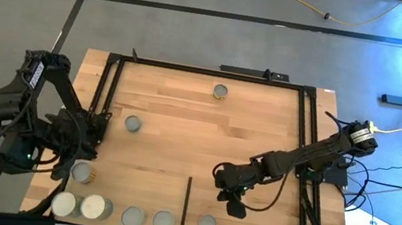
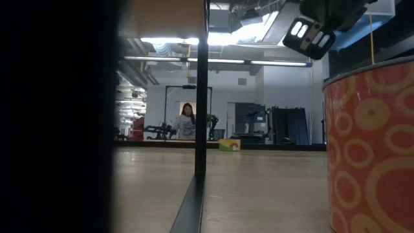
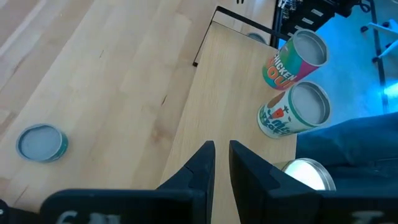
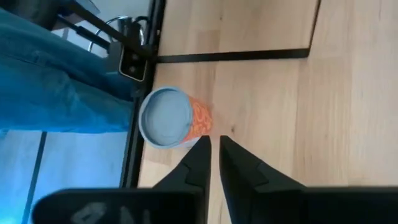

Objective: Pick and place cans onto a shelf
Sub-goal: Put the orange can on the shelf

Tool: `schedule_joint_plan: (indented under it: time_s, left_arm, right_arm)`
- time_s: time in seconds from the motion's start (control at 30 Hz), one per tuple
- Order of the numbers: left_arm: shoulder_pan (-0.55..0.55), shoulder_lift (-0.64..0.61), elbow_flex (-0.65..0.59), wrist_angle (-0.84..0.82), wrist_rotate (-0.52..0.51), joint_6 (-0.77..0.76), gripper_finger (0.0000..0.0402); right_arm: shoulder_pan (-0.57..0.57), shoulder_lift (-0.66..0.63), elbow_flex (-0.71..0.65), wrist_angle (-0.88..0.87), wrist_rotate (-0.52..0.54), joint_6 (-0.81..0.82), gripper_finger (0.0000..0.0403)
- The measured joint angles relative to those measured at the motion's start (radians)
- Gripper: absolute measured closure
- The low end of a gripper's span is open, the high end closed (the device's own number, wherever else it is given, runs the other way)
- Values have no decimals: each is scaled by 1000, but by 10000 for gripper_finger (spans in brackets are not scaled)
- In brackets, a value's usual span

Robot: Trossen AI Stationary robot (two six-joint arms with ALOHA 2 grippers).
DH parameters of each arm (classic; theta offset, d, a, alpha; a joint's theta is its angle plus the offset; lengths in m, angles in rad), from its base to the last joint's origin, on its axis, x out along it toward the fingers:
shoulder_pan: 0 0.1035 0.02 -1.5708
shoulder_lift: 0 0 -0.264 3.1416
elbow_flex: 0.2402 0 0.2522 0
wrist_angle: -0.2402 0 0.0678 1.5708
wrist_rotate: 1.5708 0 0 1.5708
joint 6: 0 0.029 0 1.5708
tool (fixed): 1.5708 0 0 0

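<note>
Table: we see planked wood, pale, with a satin sheen.
Shelf: we see smoother, lighter plywood, matt, with a thin black edge.
Orange can: just ahead of the right jaws; dull grey metal top, printed paper-like wrap.
Cans: beyond the left jaws; brushed metal tops, glossy printed sides.
Frame: black matt metal.
</note>
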Motion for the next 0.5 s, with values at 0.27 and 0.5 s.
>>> schedule_joint_plan:
  time_s: [0.27,0.5]
  left_arm:
    - [0,0,0,0,33,0,360]
    - [0,0,0,0,49,0,360]
  right_arm:
    - [25,75,0,30,1,71,365]
    - [27,94,0,94,-14,51,380]
